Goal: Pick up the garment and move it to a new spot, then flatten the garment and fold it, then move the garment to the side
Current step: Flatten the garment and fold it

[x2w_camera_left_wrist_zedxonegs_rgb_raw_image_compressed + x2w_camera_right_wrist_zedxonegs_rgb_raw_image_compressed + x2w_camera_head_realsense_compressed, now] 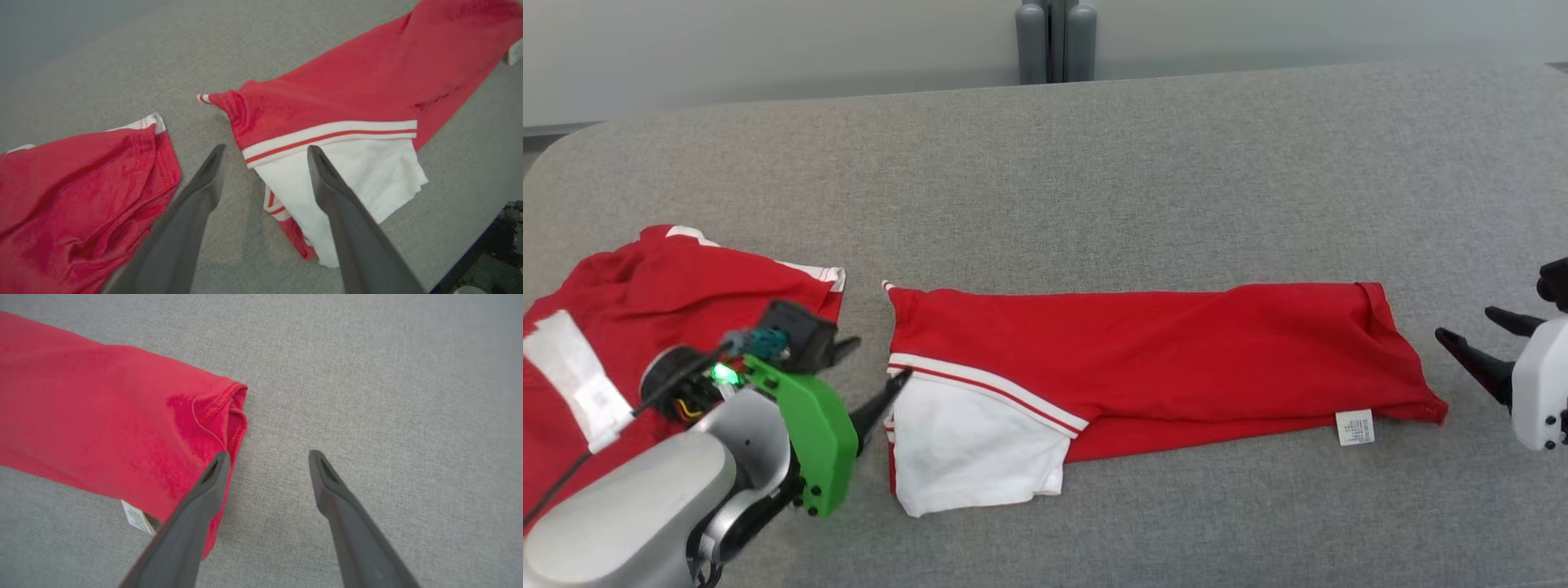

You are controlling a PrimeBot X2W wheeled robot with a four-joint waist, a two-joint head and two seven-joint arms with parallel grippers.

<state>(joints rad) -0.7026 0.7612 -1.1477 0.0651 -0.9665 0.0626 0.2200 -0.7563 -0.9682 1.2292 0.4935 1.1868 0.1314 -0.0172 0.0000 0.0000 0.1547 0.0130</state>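
The garment (1160,359) is red and lies folded into a long strip across the grey padded surface, with a white panel and a red-and-white striped band at its left end. My left gripper (874,374) is open just off that left end. In the left wrist view the open left gripper (266,149) hovers over the striped band of the garment (347,90), holding nothing. My right gripper (1466,324) stands open beside the strip's right end. In the right wrist view the right gripper (269,454) is empty, its left finger over the hem corner of the garment (102,416).
A second red garment (645,310) with white trim lies crumpled at the far left, partly under my left arm, and shows as a rumpled heap (81,183) in the left wrist view. A white care label (1354,427) sticks out near the strip's right end. Two grey posts (1055,41) stand beyond the far edge.
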